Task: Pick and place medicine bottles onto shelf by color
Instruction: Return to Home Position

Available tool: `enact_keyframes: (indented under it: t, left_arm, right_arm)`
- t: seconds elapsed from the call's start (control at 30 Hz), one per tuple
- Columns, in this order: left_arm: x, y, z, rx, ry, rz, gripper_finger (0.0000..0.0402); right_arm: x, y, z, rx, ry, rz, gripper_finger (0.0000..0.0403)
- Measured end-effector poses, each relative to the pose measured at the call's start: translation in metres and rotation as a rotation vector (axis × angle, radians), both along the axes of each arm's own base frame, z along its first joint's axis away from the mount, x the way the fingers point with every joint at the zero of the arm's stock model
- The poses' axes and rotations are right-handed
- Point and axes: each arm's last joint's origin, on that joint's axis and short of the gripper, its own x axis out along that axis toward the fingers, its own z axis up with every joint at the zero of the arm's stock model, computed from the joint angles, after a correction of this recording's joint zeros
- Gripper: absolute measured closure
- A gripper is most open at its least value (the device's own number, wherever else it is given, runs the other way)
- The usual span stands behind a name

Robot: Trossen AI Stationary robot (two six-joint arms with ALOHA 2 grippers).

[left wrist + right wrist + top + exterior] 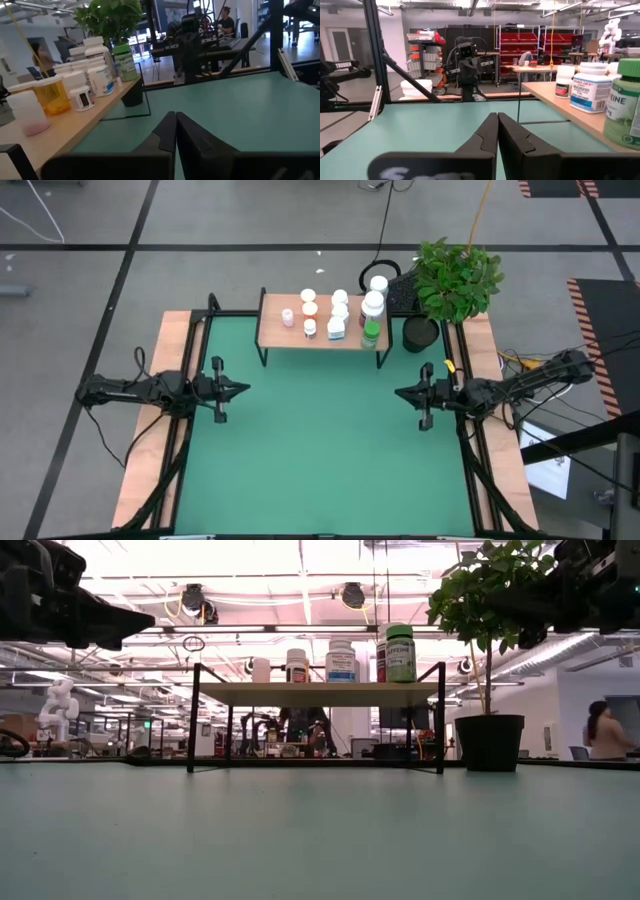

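Several medicine bottles stand upright on the light-wood shelf at the table's far side: a pink one, orange ones, white blue-labelled ones and a green one. They also show in the low view and the left wrist view. My left gripper is shut and empty above the table's left part. My right gripper is shut and empty above the table's right part. Both point toward the table's middle.
A potted plant in a black pot stands right of the shelf at the far right. The green mat lies between and in front of the arms. Wooden strips run along the table's sides. A person stands in the room beyond.
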Motion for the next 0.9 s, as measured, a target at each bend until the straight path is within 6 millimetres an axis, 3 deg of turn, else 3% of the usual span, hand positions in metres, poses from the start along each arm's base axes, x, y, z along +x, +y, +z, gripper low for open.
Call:
enact_keyframes:
  t: [0.9]
  left_arm:
    - [0.0, 0.0, -0.001, -0.021, 0.001, -0.003, 0.0387]
  right_arm:
    - [-0.029, -0.008, -0.003, -0.054, 0.011, -0.003, 0.0399]
